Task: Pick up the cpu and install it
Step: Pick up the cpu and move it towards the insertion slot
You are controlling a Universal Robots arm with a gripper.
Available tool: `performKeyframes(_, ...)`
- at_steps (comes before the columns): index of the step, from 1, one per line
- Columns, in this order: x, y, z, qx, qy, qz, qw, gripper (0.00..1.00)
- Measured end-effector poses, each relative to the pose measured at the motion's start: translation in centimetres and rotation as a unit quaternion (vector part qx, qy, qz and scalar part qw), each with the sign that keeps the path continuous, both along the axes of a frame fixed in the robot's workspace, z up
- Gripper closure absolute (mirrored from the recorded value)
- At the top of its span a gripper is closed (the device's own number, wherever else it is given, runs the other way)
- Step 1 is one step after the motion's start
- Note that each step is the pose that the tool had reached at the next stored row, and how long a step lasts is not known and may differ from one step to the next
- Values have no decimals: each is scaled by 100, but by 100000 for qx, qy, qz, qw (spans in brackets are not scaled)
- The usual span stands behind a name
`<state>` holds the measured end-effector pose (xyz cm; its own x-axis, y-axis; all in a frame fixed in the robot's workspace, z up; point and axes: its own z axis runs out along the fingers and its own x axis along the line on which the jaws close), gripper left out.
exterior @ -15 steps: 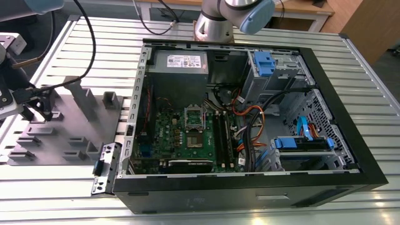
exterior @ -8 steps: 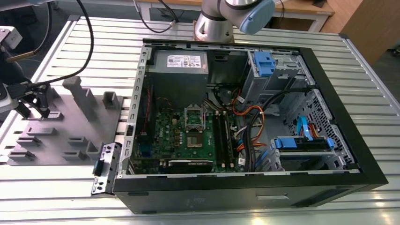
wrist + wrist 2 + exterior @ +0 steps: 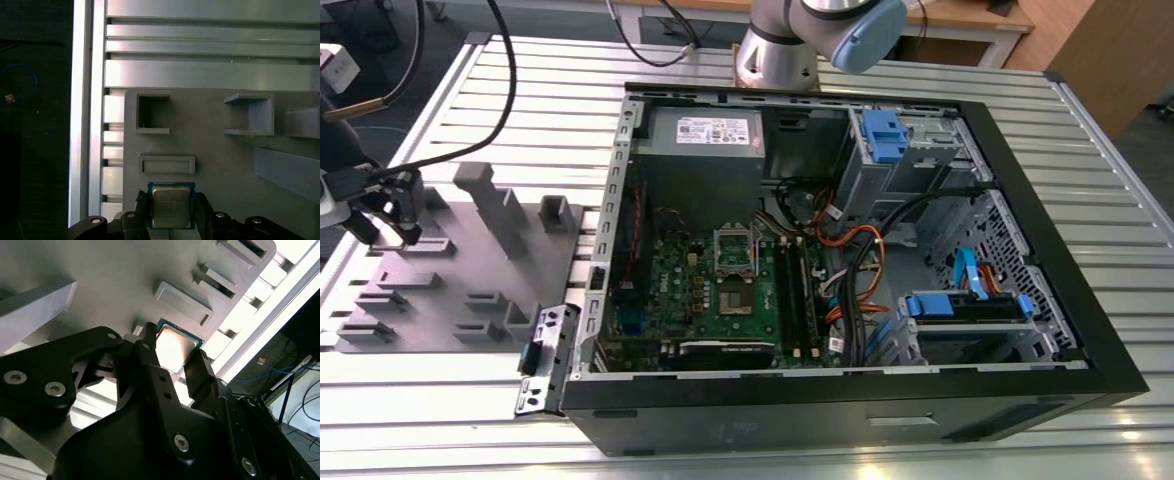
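End effector [image 3: 390, 238] sits low over the grey moulded tray [image 3: 467, 270], at the exterior view's left, well apart from the open computer case [image 3: 854, 400]. Both rest on the slatted metal counter [image 3: 454, 400].

In both wrist views the cpu [image 3: 171, 206] [image 3: 172, 347] lies at the tray's surface near its edge, silvery top up, just beside a shallow rectangular pocket [image 3: 167, 164]. The end effector [image 3: 171, 200] pinches it, one dark finger [image 3: 142, 200] against each of two opposite edges. Cannot tell if the cpu is off the tray. On the motherboard, the metal socket frame [image 3: 736, 250] stands near the case's middle.
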<state>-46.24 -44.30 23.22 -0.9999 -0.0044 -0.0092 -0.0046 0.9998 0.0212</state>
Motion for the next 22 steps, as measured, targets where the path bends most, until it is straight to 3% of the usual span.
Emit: performKeyframes(22,-1,0,51,-14,20,-12,100000,53)
